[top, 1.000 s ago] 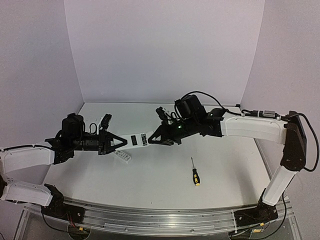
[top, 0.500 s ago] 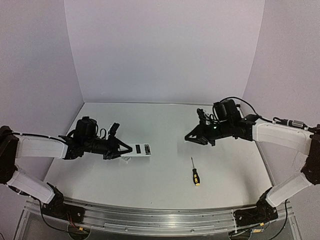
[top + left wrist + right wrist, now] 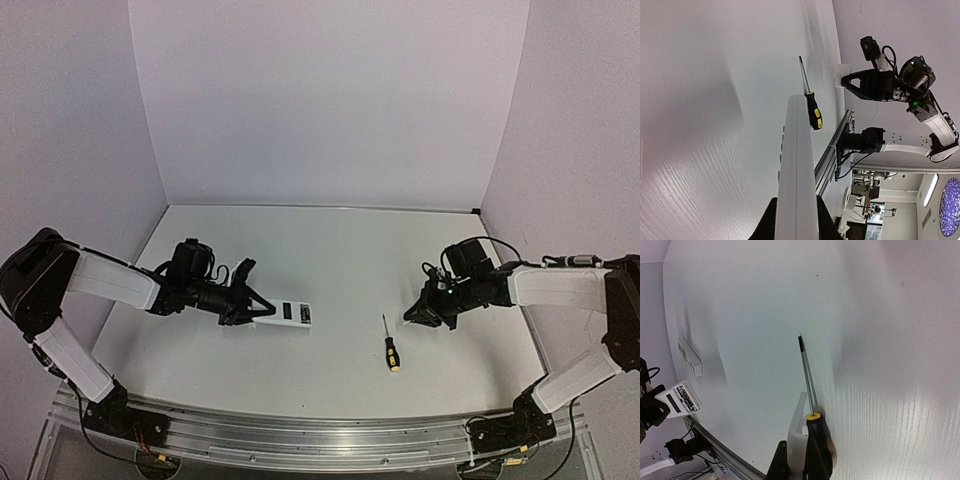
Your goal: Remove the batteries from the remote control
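No writing is legible anywhere; the print on the white remote [image 3: 285,313] is too small to read

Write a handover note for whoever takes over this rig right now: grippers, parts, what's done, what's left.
Left gripper: shut on one end of the remote.
Right gripper: shut on the small white cover, low near the screwdriver, which lies loose on the table.
Done: cover is off the remote.
Left: the batteries appear to sit in the open bay, though it is too small to be sure; take them out.
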Action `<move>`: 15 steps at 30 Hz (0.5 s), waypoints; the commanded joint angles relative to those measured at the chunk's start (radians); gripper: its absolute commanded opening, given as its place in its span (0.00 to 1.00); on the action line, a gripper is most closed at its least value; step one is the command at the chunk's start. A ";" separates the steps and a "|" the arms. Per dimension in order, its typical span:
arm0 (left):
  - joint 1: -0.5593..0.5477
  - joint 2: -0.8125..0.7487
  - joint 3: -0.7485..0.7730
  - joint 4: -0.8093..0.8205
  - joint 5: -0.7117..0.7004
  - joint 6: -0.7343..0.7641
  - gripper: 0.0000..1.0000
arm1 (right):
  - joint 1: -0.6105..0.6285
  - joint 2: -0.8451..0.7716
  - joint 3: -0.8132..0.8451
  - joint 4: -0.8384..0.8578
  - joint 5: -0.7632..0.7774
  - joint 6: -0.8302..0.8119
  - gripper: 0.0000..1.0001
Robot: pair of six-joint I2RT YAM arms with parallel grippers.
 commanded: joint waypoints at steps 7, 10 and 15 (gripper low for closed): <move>-0.014 0.119 0.080 0.089 0.104 0.005 0.00 | -0.046 0.134 -0.147 0.286 -0.070 0.103 0.02; -0.021 0.137 0.089 0.091 0.115 0.011 0.00 | -0.049 0.113 -0.182 0.288 -0.052 0.115 0.07; -0.027 0.175 0.126 0.061 0.133 0.038 0.00 | -0.057 0.041 -0.257 0.273 -0.008 0.137 0.16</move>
